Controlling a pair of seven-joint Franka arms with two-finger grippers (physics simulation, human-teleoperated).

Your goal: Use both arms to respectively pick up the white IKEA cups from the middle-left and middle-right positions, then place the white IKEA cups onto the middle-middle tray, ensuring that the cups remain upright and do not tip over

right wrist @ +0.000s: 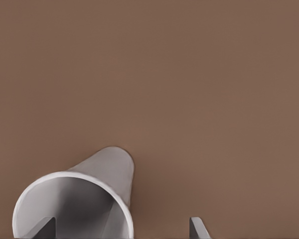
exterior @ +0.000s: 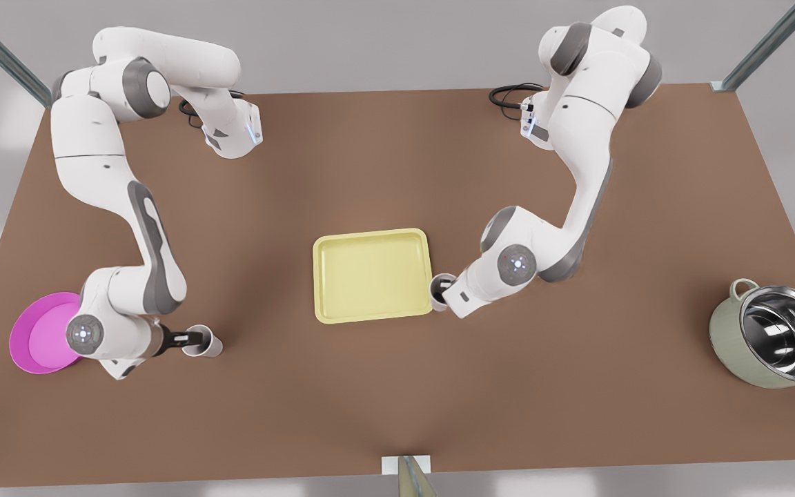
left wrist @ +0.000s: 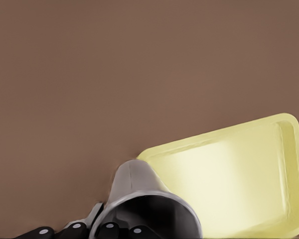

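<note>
I count two white cups point(exterior: 210, 343) point(exterior: 442, 284), one yellow tray point(exterior: 372, 275), one pink dish point(exterior: 42, 335), one pot point(exterior: 777, 342).

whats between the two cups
Front view: bare table, then the tray, between the cup at the right gripper and the cup at the left gripper, beside the tray.

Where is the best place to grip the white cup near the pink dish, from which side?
Pinch the cup by its rim wall from above, one jaw inside, one outside: it stands upright, handleless, mouth open. The right gripper hovers there, jaws open.
</note>
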